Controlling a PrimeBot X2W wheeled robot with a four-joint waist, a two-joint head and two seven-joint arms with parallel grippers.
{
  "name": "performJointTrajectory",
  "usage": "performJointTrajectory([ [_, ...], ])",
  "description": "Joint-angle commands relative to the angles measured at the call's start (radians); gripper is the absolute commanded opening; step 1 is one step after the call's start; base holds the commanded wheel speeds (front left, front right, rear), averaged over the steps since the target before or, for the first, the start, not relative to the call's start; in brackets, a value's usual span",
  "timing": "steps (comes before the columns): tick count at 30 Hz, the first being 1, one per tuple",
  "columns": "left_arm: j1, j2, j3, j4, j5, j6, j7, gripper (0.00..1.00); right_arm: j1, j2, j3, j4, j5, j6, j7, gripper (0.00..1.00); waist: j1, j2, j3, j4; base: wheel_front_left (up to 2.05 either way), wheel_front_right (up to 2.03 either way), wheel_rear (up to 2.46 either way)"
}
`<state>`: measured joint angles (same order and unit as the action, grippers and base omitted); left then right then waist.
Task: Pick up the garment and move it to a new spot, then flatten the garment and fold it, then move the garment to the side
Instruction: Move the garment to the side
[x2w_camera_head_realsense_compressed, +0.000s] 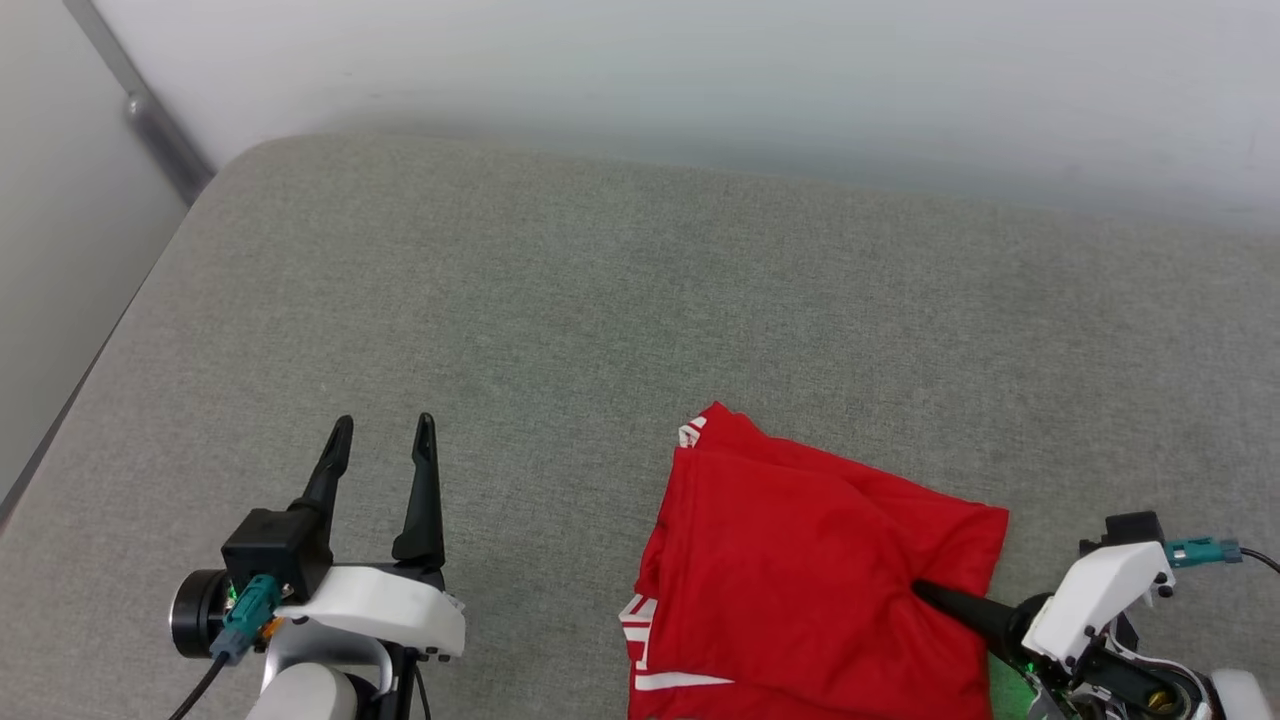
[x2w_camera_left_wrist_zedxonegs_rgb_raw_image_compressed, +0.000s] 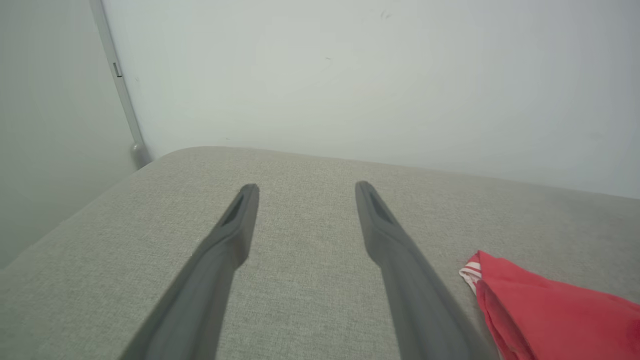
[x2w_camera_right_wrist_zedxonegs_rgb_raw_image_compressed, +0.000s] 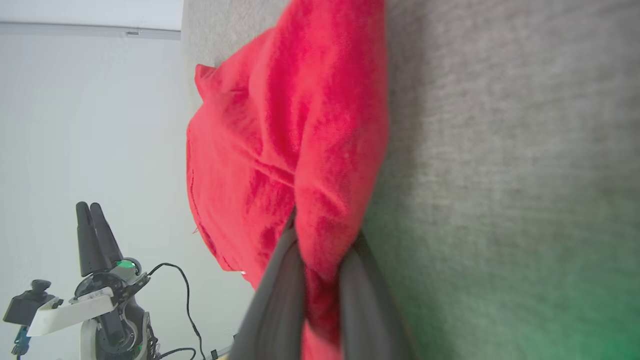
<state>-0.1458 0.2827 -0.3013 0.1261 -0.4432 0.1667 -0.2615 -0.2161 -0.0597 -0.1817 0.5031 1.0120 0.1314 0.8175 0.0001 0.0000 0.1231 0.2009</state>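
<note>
Right gripper, fingers pressed together on a bunched fold of the garment, at the cloth's edge nearest that arm; fingertips buried in red fabric in the head view. Along the fingers in the right wrist view: cloth pinched between both dark fingers, a ridge of red fabric rising from the grip, the rest of the garment spreading away beyond the fingertips.

Garment folded and rumpled on the grey fabric surface, ahead of and to the left of the right gripper, red side up, white striped trim at the corner farthest from the grip and along the near left edge. Grey fabric alongside the pinching fingers on their other side.

Left gripper, fingers spread wide and empty, over the grey fabric surface, well to the left of the garment. In the left wrist view, left gripper with the garment's striped corner off to the right of its right finger, apart from it. Same left gripper in the right wrist view, beyond the far side of the garment, fingers upright.

Beyond the fingertips of both grippers, at the far end of the surface, a pale wall.
</note>
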Motion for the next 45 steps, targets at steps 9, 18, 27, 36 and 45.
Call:
performJointTrajectory([
  [9,0.038,0.0,0.014,0.013,0.027,-0.019,-0.005,1.0,0.032,-0.083,0.129,-0.115,-0.217,-0.001,-0.08,0.0,-0.0001,0.0,-0.068,-0.11,0.0,0.0,0.0],
  [18,0.037,-0.005,0.006,-0.002,0.039,-0.033,-0.005,1.0,-0.007,-0.151,0.191,-0.11,-0.399,-0.001,-0.122,0.0,-0.0001,0.0,-0.059,-0.326,0.0,0.0,0.0],
  [27,-0.059,-0.002,0.0,-0.032,0.057,-0.042,0.002,1.0,-0.173,-0.178,0.169,-0.028,-0.466,-0.001,-0.18,0.0,-0.0001,0.0,0.097,-0.489,0.0,0.0,0.0],
  [36,-0.269,0.027,-0.054,-0.093,0.127,-0.085,0.061,1.0,-0.392,-0.276,0.065,0.101,-0.535,-0.001,-0.337,0.0,-0.0001,0.0,0.339,-0.497,0.0,0.0,0.0],
  [45,-0.389,0.051,-0.077,-0.14,0.167,-0.11,0.09,1.0,-0.55,-0.359,-0.1,0.185,-0.618,-0.001,-0.449,0.0,-0.0001,0.0,0.465,-0.476,0.0,0.0,0.0],
])
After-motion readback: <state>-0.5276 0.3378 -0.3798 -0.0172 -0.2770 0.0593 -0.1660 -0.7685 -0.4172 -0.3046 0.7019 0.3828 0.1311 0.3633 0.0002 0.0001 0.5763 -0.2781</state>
